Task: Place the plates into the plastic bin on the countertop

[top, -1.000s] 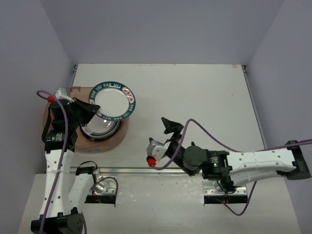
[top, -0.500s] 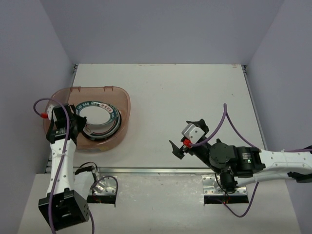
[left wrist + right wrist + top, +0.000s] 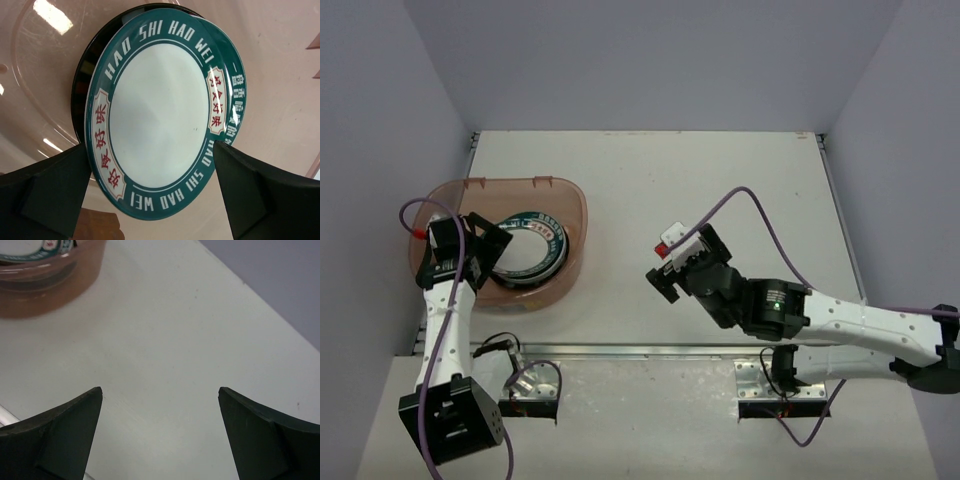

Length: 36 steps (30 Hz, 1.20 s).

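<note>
The pinkish plastic bin (image 3: 510, 182) stands at the left of the white countertop (image 3: 720, 190). Inside it lies a stack of plates (image 3: 532, 252). The top one is white with a teal lettered rim (image 3: 160, 110) and rests on a dark-rimmed plate (image 3: 81, 85). My left gripper (image 3: 492, 250) hangs over the bin's left side, open, its fingers either side of the top plate's near edge without touching it (image 3: 151, 146). My right gripper (image 3: 665, 272) is open over bare countertop (image 3: 160, 389), right of the bin (image 3: 45, 290).
Pale lavender walls close in the countertop on three sides. A metal rail (image 3: 650, 350) runs along the near edge, with both arm bases on the near side of it. The bin's right wall (image 3: 582, 240) lies between the two grippers.
The left gripper lowered the teal-rimmed plate onto the stack in the bin, then opened and let it go. The right arm swung its gripper about over the countertop's middle.
</note>
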Tool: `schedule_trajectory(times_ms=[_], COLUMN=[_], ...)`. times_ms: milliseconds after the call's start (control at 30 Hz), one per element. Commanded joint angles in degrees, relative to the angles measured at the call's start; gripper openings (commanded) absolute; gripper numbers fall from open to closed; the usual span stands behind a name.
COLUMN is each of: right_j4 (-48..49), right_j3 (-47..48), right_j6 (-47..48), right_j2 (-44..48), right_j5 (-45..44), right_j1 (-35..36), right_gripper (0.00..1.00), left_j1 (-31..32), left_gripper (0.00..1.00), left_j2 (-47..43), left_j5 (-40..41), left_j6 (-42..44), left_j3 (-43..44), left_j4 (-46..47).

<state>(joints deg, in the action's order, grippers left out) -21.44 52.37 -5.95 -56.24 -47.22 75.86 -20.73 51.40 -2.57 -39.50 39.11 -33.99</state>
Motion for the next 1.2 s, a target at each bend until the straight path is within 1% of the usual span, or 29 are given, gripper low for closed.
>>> schedule_trajectory(times_ms=[0, 100, 167, 233, 300, 400, 433, 500, 567, 600, 633, 667, 700, 733, 800, 900, 933, 967, 1033, 1100, 1133, 1167], right_j4=[-3.0, -2.2, -1.5, -0.8, -1.0, -2.1, -4.2, -6.5, -6.3, -5.5, -5.1, -5.0, -5.2, -5.8, -6.7, -4.6, -4.0, -3.8, -3.9, -4.5, -5.2, -5.6], right_j3=[3.1, 3.6, 3.5, 3.3, 3.6, 4.4, 6.0, 8.0, 8.7, 9.6, 10.4, 12.1, 12.9, 13.9, 14.7, 10.9, 9.8, 9.1, 8.0, 7.1, 6.5, 5.6], right_j6=[-9.3, -11.9, -12.8, -13.1, -13.3, -13.2, -13.0, -12.5, -12.6, -12.9, -12.9, -14.0, -14.6, -15.0, -15.2, -16.1, -16.2, -16.3, -16.5, -16.8, -16.9, -16.8], right_j2=[-5.3, -8.3, -9.1, -9.1, -8.9, -8.7, -9.5, -9.3, -8.8, -8.5, -8.8, -10.2, -10.9, -11.7, -11.8, -6.4, -5.6, -4.9, -3.7, -2.9, -2.0, -0.5], right_j5=[11.2, 15.4, 19.4, 20.8, 20.6, 17.6, 14.8, 14.1, 16.8, 23.0, 26.9, 33.3, 35.1, 36.1, 36.1, 35.9, 36.2, 36.3, 37.6, 37.7, 37.5, 37.2], right_j1=[-8.4, -14.6, -17.8, -18.8, -18.9, -18.9, -19.2, -21.4, -25.4, -30.7, -31.2, -37.6, -42.2, -43.8, -45.3, -45.5, -45.5, -45.5, -45.5, -45.5, -45.5, -45.5], right_gripper=[0.99, 0.99, 0.99, 0.99, 0.99, 0.99, 0.99, 0.99, 0.99, 0.99, 0.99, 0.99, 0.99, 0.99, 0.99, 0.99, 0.99, 0.99, 0.99, 0.99, 0.99, 0.99], left_j1=[-0.2, -0.2, -0.2, -0.2, -0.2, -0.1, -0.2, -0.2, -0.1, 0.0, 0.3, 1.5, 2.5, 4.5, 6.1, 7.4, 7.4, 7.3, 7.2, 7.2, 7.2, 7.2], left_gripper=[1.0, 1.0, 1.0, 1.0, 1.0, 1.0, 1.0, 1.0, 1.0, 1.0, 1.0, 1.0, 1.0, 1.0, 1.0, 1.0, 1.0, 1.0, 1.0, 1.0, 1.0, 1.0], left_j2=[-3.6, -2.6, -1.7, -0.3, 0.7, 0.4, 0.0, -0.6, -0.5, 0.4, 0.6, 2.3, 3.8, 4.2, 4.5, 3.7, 3.0, 2.8, 2.4, 3.6, 3.8, 3.7], left_j5=[-0.9, 1.7, 0.7, 0.5, 0.4, 0.5, 0.8, -0.8, -3.4, -6.6, -6.8, -9.0, -8.5, -7.6, -5.6, 7.2, 12.1, 13.4, 19.6, 18.8, 16.1, 15.7], left_j6=[4.4, 7.4, 8.9, 9.9, 10.7, 11.8, 12.4, 14.6, 16.4, 18.0, 18.5, 18.9, 18.9, 19.0, 19.0, 18.7, 17.2, 15.7, 11.0, 8.7, 9.2, 10.0], left_j3=[4.7, 7.9, 7.7, 7.7, 8.1, 8.4, 8.9, 10.2, 11.4, 12.8, 13.0, 14.9, 17.6, 19.0, 20.9, 24.6, 24.0, 23.8, 20.5, 19.6, 18.6, 17.7], left_j4=[-3.3, -8.5, -8.8, -9.7, -11.0, -10.8, -10.9, -10.0, -9.3, -8.6, -8.6, -8.9, -9.6, -9.9, -11.5, -16.2, -17.0, -17.3, -16.4, -16.3, -15.4, -14.1])
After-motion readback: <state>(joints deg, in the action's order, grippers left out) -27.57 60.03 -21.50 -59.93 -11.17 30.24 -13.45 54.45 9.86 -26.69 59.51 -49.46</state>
